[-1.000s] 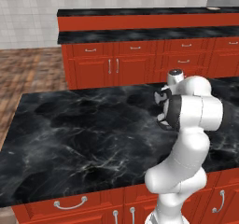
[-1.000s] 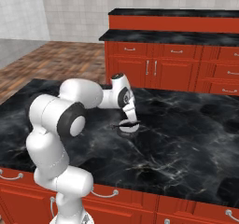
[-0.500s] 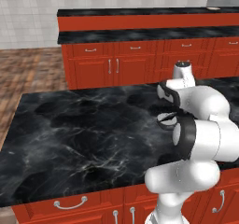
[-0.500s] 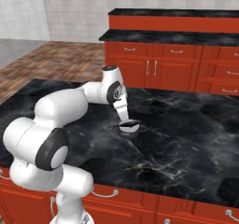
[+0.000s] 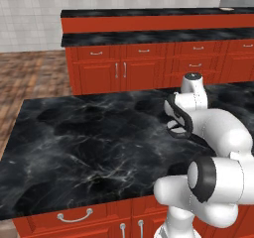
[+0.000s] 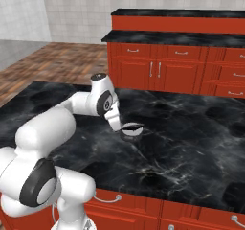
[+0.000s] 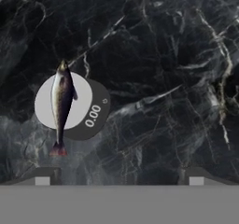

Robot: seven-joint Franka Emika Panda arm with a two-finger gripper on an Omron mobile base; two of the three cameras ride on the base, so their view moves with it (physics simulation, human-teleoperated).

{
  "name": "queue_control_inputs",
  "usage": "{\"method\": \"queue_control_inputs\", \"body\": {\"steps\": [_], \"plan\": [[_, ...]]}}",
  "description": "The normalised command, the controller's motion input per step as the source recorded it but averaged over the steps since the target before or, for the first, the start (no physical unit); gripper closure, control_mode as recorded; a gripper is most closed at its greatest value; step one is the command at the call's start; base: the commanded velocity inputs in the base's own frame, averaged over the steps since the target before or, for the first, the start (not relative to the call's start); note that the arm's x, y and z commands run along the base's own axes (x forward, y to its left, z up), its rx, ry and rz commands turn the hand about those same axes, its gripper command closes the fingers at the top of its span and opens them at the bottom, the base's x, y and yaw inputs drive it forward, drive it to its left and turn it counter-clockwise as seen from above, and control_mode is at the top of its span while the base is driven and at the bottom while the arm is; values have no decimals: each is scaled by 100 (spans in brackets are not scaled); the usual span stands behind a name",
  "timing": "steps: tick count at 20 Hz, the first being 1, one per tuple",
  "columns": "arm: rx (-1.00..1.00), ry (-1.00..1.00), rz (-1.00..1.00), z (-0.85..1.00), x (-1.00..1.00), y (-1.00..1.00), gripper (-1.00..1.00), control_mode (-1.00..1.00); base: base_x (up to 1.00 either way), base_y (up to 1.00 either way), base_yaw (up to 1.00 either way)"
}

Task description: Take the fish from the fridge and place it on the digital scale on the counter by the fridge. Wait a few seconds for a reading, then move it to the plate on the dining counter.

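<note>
— Did it let go? A second ago the pincer (image 7: pixel 119 178) was right down over the digital scale (image 7: pixel 91 118).

— It has. The jaws stand wide apart with nothing between them, just bare black marble. From the hand's own view, the scale now sits off to one side rather than between the two tips.

— And the fish (image 7: pixel 61 106)?

— Lying on the scale's pale round platter, lengthwise across it. The head pokes past one edge and the tail past the other. It is clear of the pincer altogether.

— The arm (image 6: pixel 48 128) looks different too.

— Yes, it has folded over. The elbow has swung down and round, and the hand has drawn back a little from the scale (image 6: pixel 132 128). The scale itself hasn't budged on the tabletop (image 5: pixel 89 143).

— So the first half is done?

— I'd say so. The fish is out of the fridge and delivered to the scale. This looks like the waiting part, with the hand held off so the scale can settle.

— Is it reading anything?

— The display shows all zeros, so no weight has registered yet.

— What's left, then?

— The pincer has to come back over the fish and take it across the body, which is slender and sits low on the platter. Then it goes to the plate on the dining counter. That pick-up could nudge the light scale if the tips come down off-centre.
</note>
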Motion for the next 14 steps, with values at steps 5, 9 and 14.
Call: {"method": "queue_control_inputs", "body": {"steps": [5,9,14], "plan": [[0,-4,1,0,0,10,-100,-100,0,0,0],[0,0,0,0,0,0,-100,-100,0,0,0],[0,0,0,0,0,0,-100,-100,0,0,0]]}}
